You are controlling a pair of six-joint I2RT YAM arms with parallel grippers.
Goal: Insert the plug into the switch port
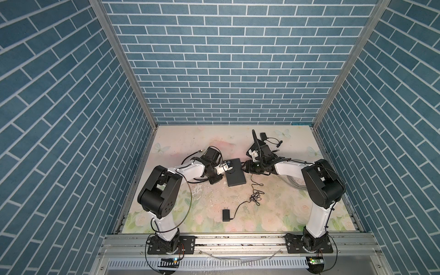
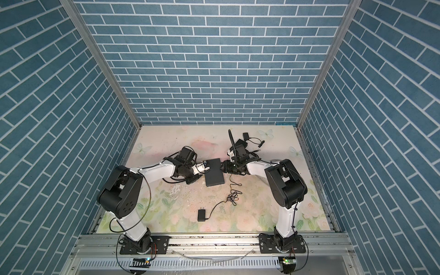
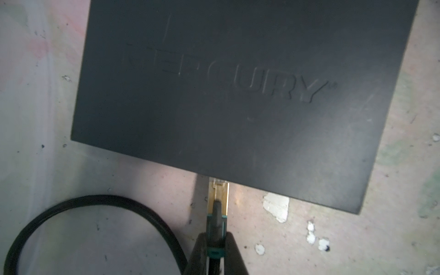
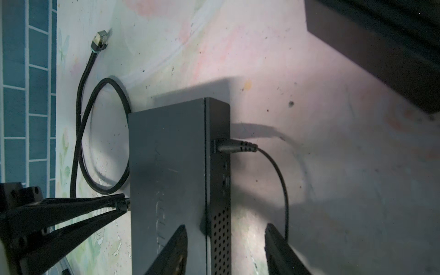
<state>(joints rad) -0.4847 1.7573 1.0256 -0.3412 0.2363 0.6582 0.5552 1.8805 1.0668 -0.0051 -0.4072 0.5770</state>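
Note:
The switch (image 1: 235, 173) (image 2: 214, 173) is a flat dark grey box lying mid-table. My left gripper (image 3: 215, 252) (image 1: 229, 166) is shut on the plug (image 3: 217, 195), a gold connector with a teal boot. The plug's tip sits at the switch's (image 3: 238, 95) near edge; the port itself is hidden under that edge. My right gripper (image 4: 226, 250) (image 1: 245, 167) is open at the opposite side. One finger hangs over the switch's (image 4: 166, 178) top and the other stands beyond its perforated side face.
A power connector (image 4: 234, 146) is plugged into the switch's side, and its thin cable (image 1: 256, 196) runs to a black adapter (image 1: 226, 215) near the front. A black cable loop (image 3: 95, 202) lies left of the switch, with its loose end (image 4: 100, 42) on the mat. Another adapter (image 1: 263, 136) lies at the back.

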